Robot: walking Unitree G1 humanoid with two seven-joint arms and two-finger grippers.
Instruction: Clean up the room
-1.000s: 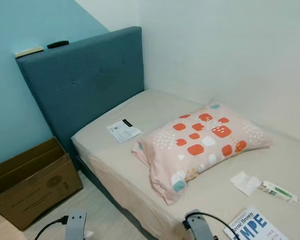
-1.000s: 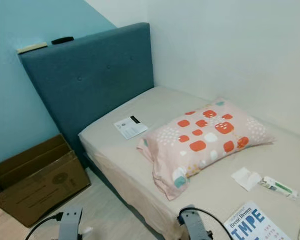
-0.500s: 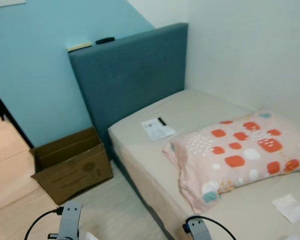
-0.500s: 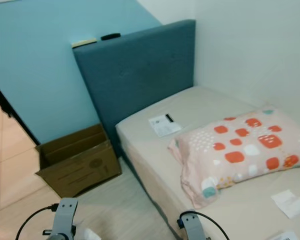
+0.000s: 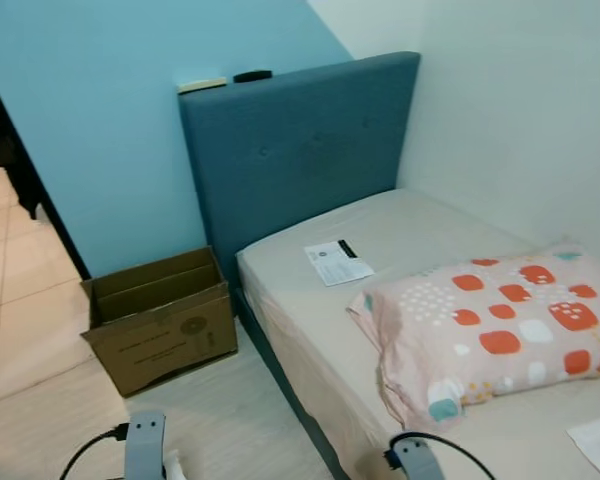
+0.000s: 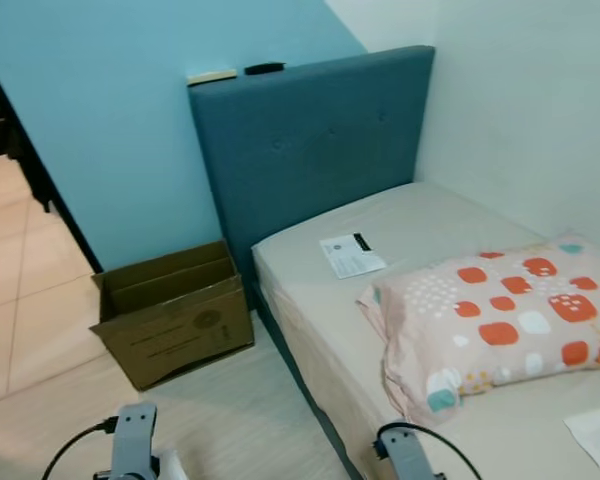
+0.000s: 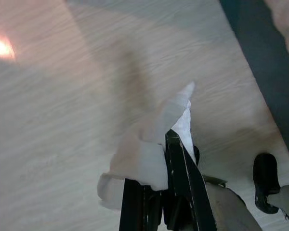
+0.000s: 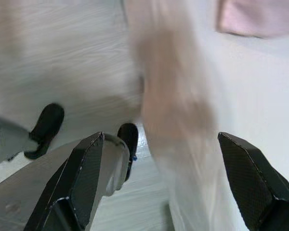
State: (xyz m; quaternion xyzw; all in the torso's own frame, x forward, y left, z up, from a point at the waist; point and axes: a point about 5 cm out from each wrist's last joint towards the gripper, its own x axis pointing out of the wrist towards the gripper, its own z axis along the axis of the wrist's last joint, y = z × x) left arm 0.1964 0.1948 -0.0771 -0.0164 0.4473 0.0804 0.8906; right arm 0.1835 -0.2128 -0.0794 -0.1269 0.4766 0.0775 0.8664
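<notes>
My left gripper point(image 7: 156, 159) is clamped on a crumpled white tissue point(image 7: 149, 144), high over the wood floor point(image 7: 62, 120) beside the bed point(image 5: 420, 225). Right gripper point(image 8: 159, 178) hangs w/ fingers spread wide, nothing between them. Cardboard box point(image 5: 160, 320) sits on the floor next to the blue headboard point(image 5: 300, 150), flaps open; can't tell what's inside.

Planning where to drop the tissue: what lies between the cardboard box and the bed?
Only a narrow strip of bare wood-look floor separates the cardboard box from the bed, seen in both eye views.
</notes>
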